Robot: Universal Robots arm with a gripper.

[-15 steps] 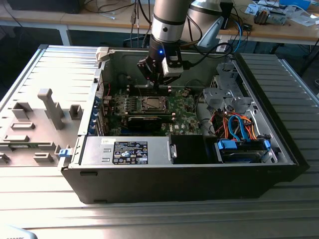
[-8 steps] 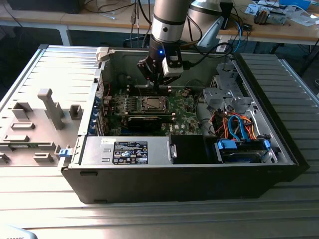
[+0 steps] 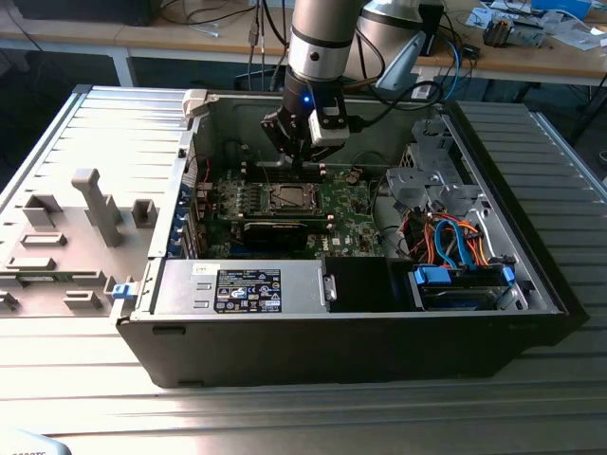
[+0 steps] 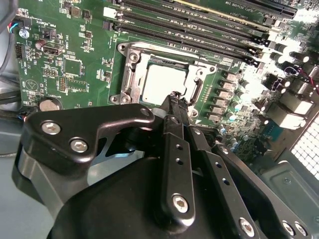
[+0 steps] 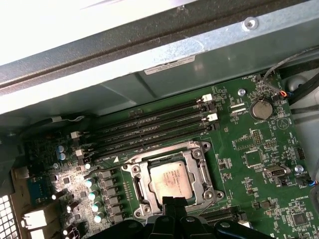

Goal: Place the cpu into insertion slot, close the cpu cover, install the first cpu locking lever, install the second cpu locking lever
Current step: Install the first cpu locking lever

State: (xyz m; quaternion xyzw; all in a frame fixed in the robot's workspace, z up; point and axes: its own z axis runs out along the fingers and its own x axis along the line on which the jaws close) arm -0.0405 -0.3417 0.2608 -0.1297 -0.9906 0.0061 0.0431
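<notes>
The cpu [image 5: 172, 179], a small square chip with a dull silver top, lies flat in the motherboard socket, also seen as the cpu [image 4: 162, 82] and the cpu [image 3: 287, 197]. The cpu cover [image 5: 135, 175], a silvery frame with an open window, lies down around the chip; the same cpu cover [image 4: 130, 74] shows in the second wrist view. My gripper [image 4: 174, 95] hangs just above the socket's edge, its black fingers pressed together and nothing visible between them. The gripper [image 5: 172, 201] tips sit at the frame's rim, and the gripper [image 3: 302, 156] is inside the open case.
Black memory slots [image 5: 149, 127] run beside the socket, with the case wall [image 5: 149, 55] beyond. A power supply box [image 3: 247, 289] lines the case front, and a drive cage with blue and orange cables [image 3: 455, 237] is at the exterior view's right. Grey fixtures [image 3: 95, 204] stand outside.
</notes>
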